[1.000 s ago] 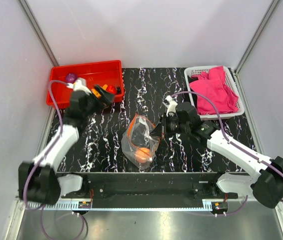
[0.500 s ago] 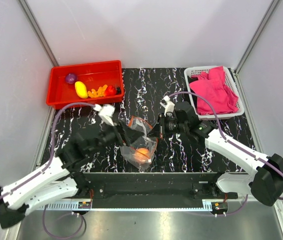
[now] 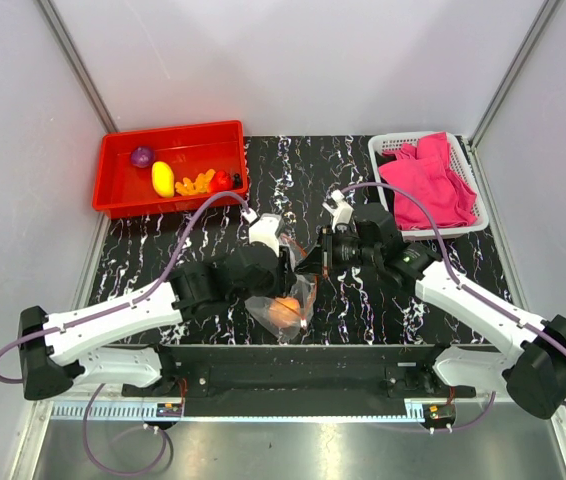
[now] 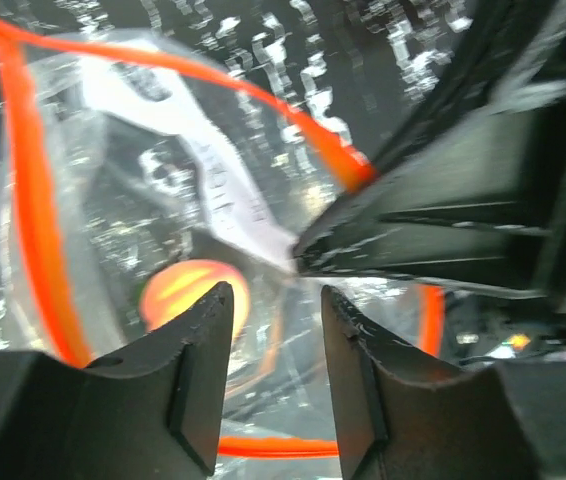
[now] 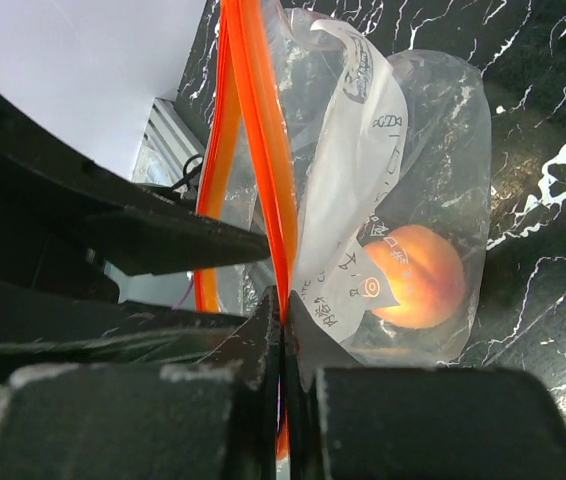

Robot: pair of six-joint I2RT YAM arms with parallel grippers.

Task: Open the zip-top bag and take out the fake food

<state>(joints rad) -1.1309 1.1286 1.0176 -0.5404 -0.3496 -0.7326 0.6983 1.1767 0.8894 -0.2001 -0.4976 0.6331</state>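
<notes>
The clear zip-top bag (image 3: 275, 295) lies mid-table with its orange-red strip (image 4: 23, 200) spread into an open loop. One piece of fake food, an orange peach-like ball (image 3: 283, 310) (image 5: 418, 275) (image 4: 178, 300), sits inside it. My right gripper (image 3: 313, 262) (image 5: 283, 305) is shut on the strip at the bag's right edge. My left gripper (image 3: 288, 257) (image 4: 275, 315) hangs at the open mouth, jaws apart by a narrow gap with bag plastic behind them. The ball shows at the tip of the left finger (image 4: 198, 350).
A red tray (image 3: 168, 132) at the back left holds a purple ball (image 3: 142, 156), a yellow fruit (image 3: 163, 178), orange bits (image 3: 196, 184) and a red piece (image 3: 221, 179). A white basket (image 3: 378, 148) with a pink cloth (image 3: 428, 180) stands at the back right.
My left arm has swung from the red tray down to the bag's mouth, and its jaws have narrowed. The yellow fruit now shows in the tray. My right gripper has kept its hold.
</notes>
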